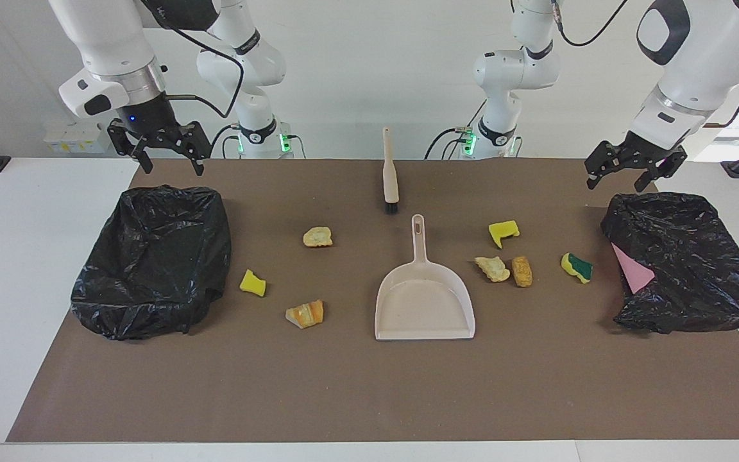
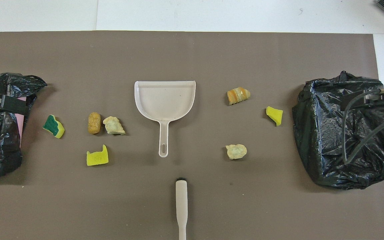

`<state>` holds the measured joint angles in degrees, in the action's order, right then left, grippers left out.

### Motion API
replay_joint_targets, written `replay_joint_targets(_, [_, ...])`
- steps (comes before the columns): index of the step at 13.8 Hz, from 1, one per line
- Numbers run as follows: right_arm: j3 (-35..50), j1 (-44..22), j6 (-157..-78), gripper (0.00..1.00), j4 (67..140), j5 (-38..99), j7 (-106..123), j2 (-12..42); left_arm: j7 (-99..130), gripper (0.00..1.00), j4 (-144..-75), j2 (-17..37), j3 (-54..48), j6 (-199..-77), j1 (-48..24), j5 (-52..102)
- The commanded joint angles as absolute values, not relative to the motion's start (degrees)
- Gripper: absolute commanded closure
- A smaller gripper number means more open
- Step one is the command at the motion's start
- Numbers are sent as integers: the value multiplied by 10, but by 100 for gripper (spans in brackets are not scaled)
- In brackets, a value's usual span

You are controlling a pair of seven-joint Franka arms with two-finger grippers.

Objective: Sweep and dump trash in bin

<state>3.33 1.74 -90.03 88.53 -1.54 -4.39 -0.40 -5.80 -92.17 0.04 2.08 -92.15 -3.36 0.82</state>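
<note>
Seven yellow sponge and tan bread-like trash scraps are lying scattered around the beige plastic dustpan, well apart from the wide-open left gripper and right gripper, both hanging over black-bagged bins, clearly seen in both views.

A brown mat covers the white table beneath everything.

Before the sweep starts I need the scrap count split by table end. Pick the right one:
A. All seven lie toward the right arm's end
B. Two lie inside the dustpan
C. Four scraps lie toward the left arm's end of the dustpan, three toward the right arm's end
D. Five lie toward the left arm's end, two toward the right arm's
C: beside the dustpan, toward the left arm's end, lie the notched yellow sponge, pale chunk, tan chunk and green-backed sponge; only three scraps lie toward the right arm's end.
</note>
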Motion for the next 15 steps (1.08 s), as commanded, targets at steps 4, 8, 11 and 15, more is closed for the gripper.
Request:
replay_joint_targets(4, [35,23,-903,0,896,-9,-28,-15,-52,0,-912,0,19,-910,-33,-2])
replay_joint_targets(8, [35,26,-900,0,897,-9,-23,-16,-52,0,-912,0,19,-910,-33,-2])
replay_joint_targets(11, [35,21,-897,0,903,-10,-27,-19,-52,0,-912,-1,19,-909,-33,-2])
replay_joint_targets(15, [35,25,-903,0,919,-10,-31,-29,-52,0,-912,0,19,-909,-33,-2])
